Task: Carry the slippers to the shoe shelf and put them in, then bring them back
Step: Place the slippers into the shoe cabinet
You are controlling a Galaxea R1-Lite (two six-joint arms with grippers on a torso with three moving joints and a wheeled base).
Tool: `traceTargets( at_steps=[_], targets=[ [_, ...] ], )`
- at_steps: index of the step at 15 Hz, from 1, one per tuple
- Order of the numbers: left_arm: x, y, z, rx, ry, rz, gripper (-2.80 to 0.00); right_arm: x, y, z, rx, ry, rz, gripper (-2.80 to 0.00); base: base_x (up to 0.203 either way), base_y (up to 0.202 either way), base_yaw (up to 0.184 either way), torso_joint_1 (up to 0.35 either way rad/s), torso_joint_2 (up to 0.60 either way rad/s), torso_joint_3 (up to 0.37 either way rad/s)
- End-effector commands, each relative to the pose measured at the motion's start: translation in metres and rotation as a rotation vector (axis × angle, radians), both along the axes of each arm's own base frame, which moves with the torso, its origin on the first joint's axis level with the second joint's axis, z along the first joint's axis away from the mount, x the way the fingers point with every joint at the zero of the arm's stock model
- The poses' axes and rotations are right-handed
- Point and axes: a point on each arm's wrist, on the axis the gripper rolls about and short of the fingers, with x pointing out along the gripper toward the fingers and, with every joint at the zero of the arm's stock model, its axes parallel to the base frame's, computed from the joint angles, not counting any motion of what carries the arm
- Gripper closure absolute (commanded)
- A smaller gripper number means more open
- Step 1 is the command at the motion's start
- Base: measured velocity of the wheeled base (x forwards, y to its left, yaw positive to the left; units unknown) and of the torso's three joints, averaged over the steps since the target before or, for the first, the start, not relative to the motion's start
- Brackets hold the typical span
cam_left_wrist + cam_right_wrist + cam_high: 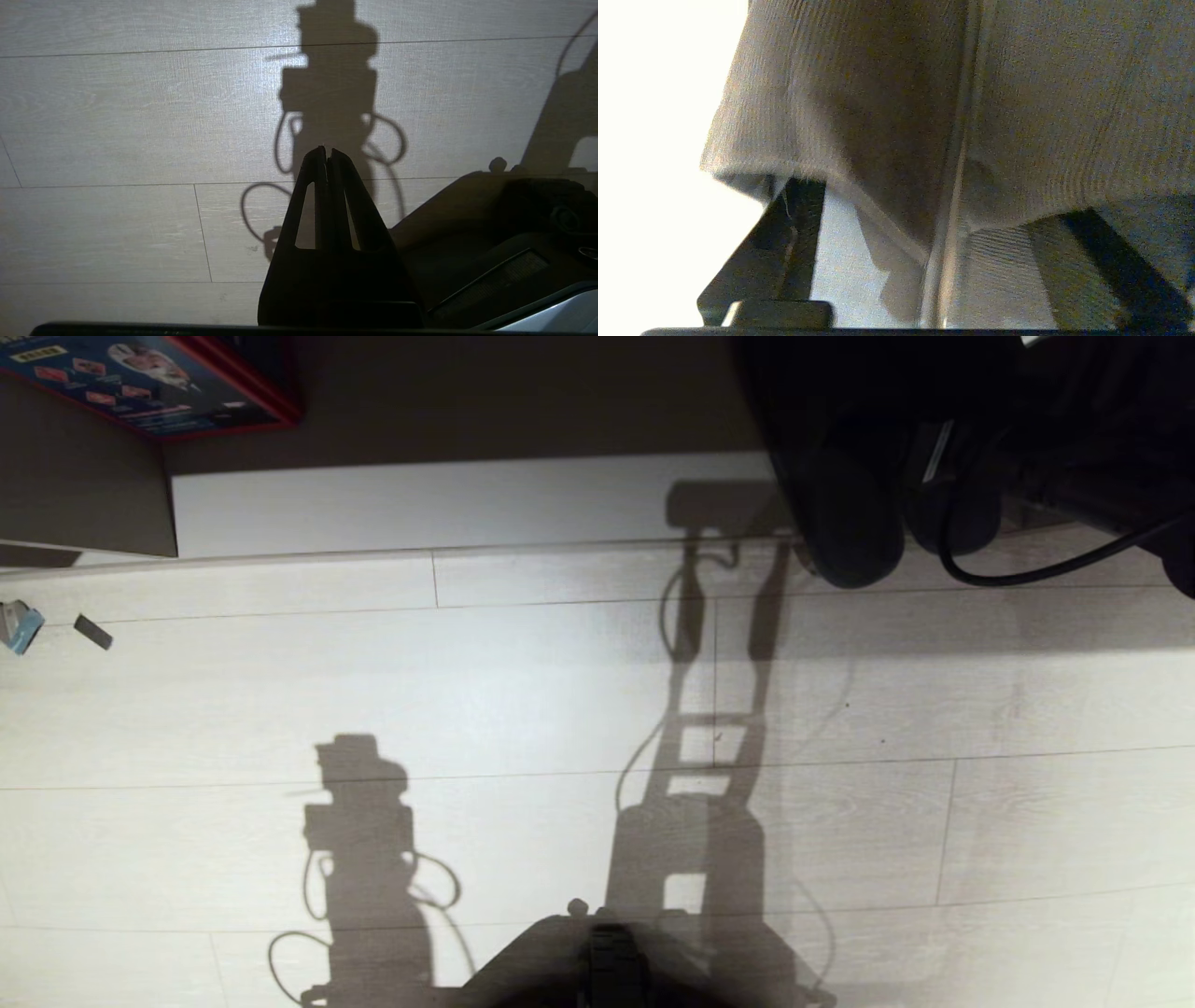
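Right end effector (924, 242): fingers spread wide, the two slippers (887, 116) lying between and beyond them, gripped by neither, on the pale base of the shoe shelf (448, 504). Left end effector (328, 156) closed on nothing (parked above the floor (117, 116)).

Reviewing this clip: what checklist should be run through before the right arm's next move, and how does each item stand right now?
1. Right gripper fingers spread apart: ok.
2. Slippers free of those fingers: cannot tell; they fill the space between them.
3. Slippers resting inside the shoe shelf: cannot tell; the right arm hides that spot in the head view.
4. Left gripper shut and empty, parked over the floor: ok.
5. Small scraps on the floor lie far from the working arm: ok.
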Motion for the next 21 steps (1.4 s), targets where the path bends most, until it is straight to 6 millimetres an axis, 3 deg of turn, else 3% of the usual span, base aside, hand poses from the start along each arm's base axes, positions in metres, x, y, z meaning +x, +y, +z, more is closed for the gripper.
traceTargets(
  at_steps=[1,6,12,21],
  targets=[
    [0.000,0.000,0.000,-0.001,-0.001,0.000,0.00,-0.010,-0.001,-0.003,-0.027,0.012,-0.004,-2.80,0.000,0.000,0.000,0.000,0.00,0.000],
    [0.000,0.000,0.000,-0.001,-0.001,0.000,0.00,-0.053,-0.005,-0.006,-0.050,0.021,0.000,-2.80,0.000,0.000,0.000,0.000,0.00,0.000],
    [0.000,0.000,0.000,-0.001,-0.001,0.000,0.00,-0.119,-0.012,-0.016,-0.083,0.020,0.007,-2.80,0.000,0.000,0.000,0.000,0.00,0.000],
    [0.000,0.000,0.000,-0.001,-0.001,0.000,0.00,-0.221,-0.024,-0.038,-0.112,0.158,0.062,-2.80,0.000,0.000,0.000,0.000,0.00,0.000]
  ],
)
